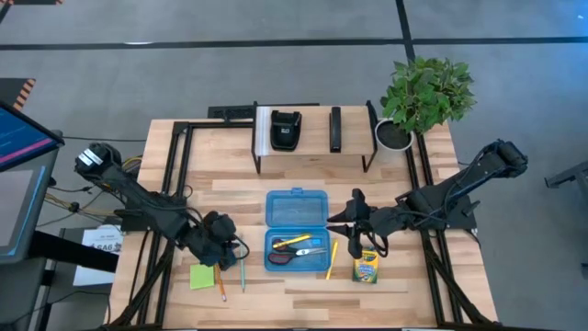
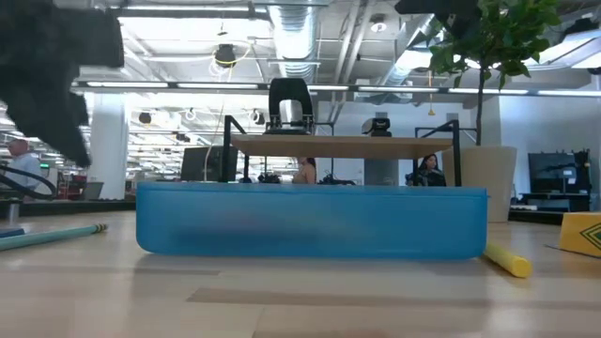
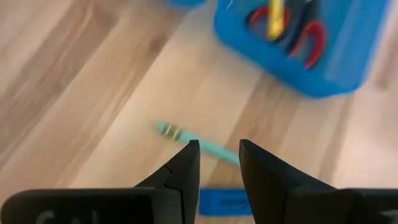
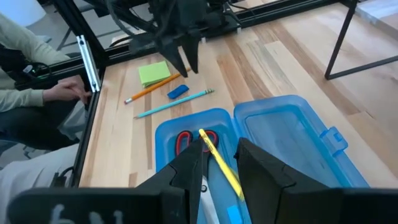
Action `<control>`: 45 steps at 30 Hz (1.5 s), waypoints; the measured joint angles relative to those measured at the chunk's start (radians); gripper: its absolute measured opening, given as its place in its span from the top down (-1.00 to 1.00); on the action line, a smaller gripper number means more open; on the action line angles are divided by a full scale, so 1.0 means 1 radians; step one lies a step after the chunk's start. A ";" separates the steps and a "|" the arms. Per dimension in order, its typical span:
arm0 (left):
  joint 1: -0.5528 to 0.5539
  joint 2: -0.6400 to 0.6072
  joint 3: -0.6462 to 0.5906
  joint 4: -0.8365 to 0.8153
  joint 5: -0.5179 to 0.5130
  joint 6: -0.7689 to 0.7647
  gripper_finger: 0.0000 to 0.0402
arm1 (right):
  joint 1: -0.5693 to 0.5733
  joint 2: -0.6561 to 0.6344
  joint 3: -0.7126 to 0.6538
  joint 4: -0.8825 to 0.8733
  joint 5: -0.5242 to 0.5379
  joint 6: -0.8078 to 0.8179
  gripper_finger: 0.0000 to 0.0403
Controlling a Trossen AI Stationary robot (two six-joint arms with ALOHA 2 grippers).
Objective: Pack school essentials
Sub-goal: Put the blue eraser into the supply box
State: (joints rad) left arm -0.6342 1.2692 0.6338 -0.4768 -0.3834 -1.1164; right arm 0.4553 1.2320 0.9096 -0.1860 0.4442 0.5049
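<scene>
The open translucent blue case (image 1: pixel 296 230) lies mid-table; red-handled scissors (image 1: pixel 292 254) and a yellow pencil (image 4: pixel 217 160) lie in its tray. My left gripper (image 3: pixel 219 152) is open, pointing down just above the teal pencil (image 3: pixel 193 140) and the blue eraser (image 3: pixel 225 202), left of the case. The orange pencil (image 4: pixel 152 89) and green sticky-note pad (image 1: pixel 202 278) lie flat beside them. My right gripper (image 4: pixel 219 152) is open over the case's right edge. A second yellow pencil (image 1: pixel 332 260) and the crayon box (image 1: pixel 367 268) lie right of the case.
A dark metal rack with black devices (image 1: pixel 287 131) stands along the far edge, and a potted plant (image 1: pixel 424 92) sits at the far right corner. Black frame rails (image 1: pixel 175 184) run along both sides. A person's hand (image 4: pixel 65 92) rests past the table's front edge.
</scene>
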 joint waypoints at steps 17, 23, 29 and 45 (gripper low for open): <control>-0.027 0.040 0.000 0.010 0.193 0.488 0.47 | -0.001 0.000 0.000 -0.001 0.000 -0.038 0.40; -0.027 0.040 0.000 0.016 0.196 0.870 0.36 | -0.001 0.000 0.000 -0.001 0.000 -0.043 0.40; -0.027 0.040 0.001 0.023 0.204 1.079 0.30 | -0.001 0.000 0.000 -0.001 0.000 -0.045 0.40; -0.027 0.174 0.012 0.044 0.247 1.206 0.29 | -0.001 0.000 0.000 -0.001 -0.001 -0.034 0.40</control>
State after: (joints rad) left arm -0.6609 1.4436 0.6462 -0.4324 -0.1365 0.0897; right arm 0.4545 1.2320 0.9096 -0.1867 0.4435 0.4706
